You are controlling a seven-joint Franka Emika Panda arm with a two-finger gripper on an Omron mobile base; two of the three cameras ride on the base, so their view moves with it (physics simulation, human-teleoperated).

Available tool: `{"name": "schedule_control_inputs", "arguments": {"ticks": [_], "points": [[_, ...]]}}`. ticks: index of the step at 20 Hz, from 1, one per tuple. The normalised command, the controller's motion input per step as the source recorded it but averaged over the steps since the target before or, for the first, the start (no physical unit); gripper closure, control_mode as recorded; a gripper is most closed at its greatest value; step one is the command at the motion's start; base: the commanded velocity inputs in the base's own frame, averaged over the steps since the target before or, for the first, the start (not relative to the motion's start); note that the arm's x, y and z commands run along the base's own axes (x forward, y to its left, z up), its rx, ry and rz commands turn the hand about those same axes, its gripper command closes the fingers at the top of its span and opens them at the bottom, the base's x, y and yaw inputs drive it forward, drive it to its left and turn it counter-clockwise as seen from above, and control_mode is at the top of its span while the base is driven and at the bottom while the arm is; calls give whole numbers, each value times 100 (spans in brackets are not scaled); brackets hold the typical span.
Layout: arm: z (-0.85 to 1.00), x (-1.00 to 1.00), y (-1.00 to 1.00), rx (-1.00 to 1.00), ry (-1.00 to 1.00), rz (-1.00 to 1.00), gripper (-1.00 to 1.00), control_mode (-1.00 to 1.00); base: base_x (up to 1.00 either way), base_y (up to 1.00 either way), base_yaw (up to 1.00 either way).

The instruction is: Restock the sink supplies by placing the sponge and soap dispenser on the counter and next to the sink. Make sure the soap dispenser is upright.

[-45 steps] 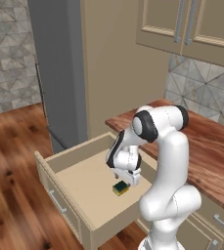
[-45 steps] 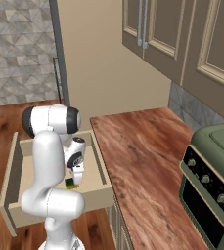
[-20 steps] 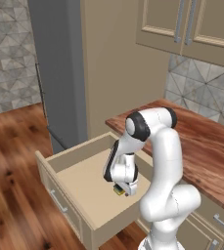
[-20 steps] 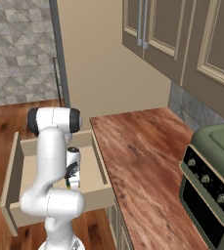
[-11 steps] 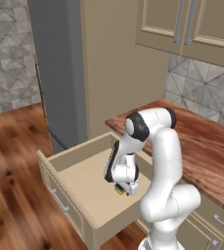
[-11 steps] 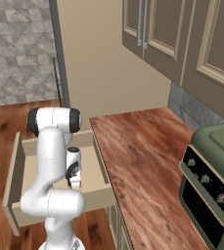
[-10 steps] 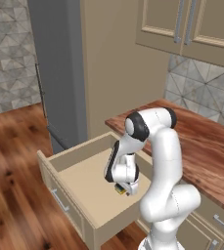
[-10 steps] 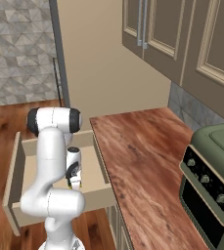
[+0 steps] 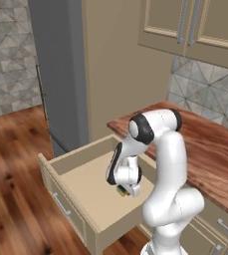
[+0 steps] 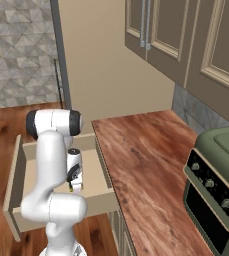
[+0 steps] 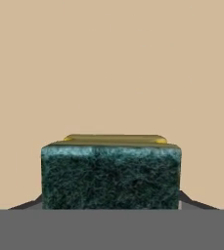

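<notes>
The sponge (image 11: 111, 178), dark green on top over a yellow base, lies on the floor of an open beige drawer (image 9: 65, 164). In the left base view the sponge (image 9: 121, 191) peeks out under the hand. My gripper (image 9: 125, 188) is lowered into the drawer, straight down over it. In the hand view, the gripper (image 11: 111, 206) has its dark fingertips (image 11: 194, 204) pressed against the sponge's two sides. From the right, the gripper (image 10: 76, 186) sits low in the drawer. The reddish-brown counter (image 10: 146, 150) runs beside the drawer. The soap dispenser and the sink are out of view.
A green oven-like appliance (image 10: 218, 175) stands on the counter at the right. A tall grey fridge (image 9: 56, 74) rises behind the drawer, with wall cabinets (image 10: 176, 35) above the counter. Wooden floor (image 9: 11, 199) spreads to the left.
The hand came down into the drawer over the sponge, then held still. In the last half second the jaws closed in on the sponge's sides.
</notes>
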Motion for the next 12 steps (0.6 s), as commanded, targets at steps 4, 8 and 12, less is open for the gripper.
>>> {"name": "schedule_control_inputs", "arguments": {"ticks": [4, 8, 12], "points": [[91, -28, 9, 0, -12, -2, 100, -100, 0, 0, 0], [100, -32, 9, 0, -11, -2, 100, -100, 0, 0, 0], [100, -23, 11, 0, -9, -4, 100, -100, 0, 0, 0]]}}
